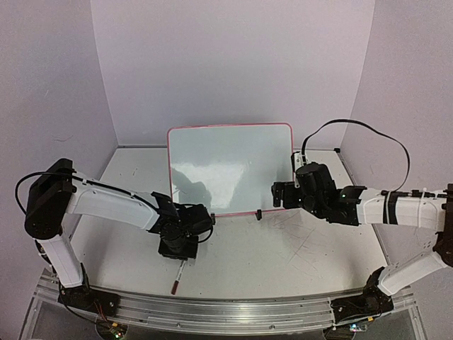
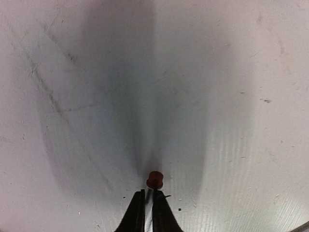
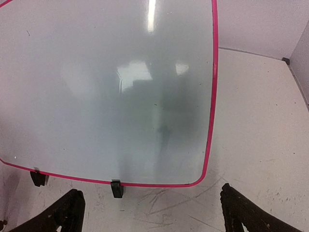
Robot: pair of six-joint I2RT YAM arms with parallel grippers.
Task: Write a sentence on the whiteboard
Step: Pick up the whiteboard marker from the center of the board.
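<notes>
The whiteboard (image 1: 230,166) stands tilted at the back centre, with a red-pink rim and black clip feet (image 3: 116,188). Its face (image 3: 106,87) is blank, so no sentence shows on it. A white marker (image 1: 178,276) with a dark red end (image 2: 155,179) points down at the table in front of the board's left side. My left gripper (image 1: 177,244) is low over the table and shut on the marker (image 2: 150,192). My right gripper (image 1: 279,193) is wide open and empty just off the board's lower right corner, its fingers (image 3: 67,212) either side of that corner.
The white table (image 1: 297,248) is scratched in front of the board. Pale walls close in at the back and both sides. A metal rail (image 1: 226,312) runs along the near edge. A black cable (image 1: 368,127) loops above the right arm.
</notes>
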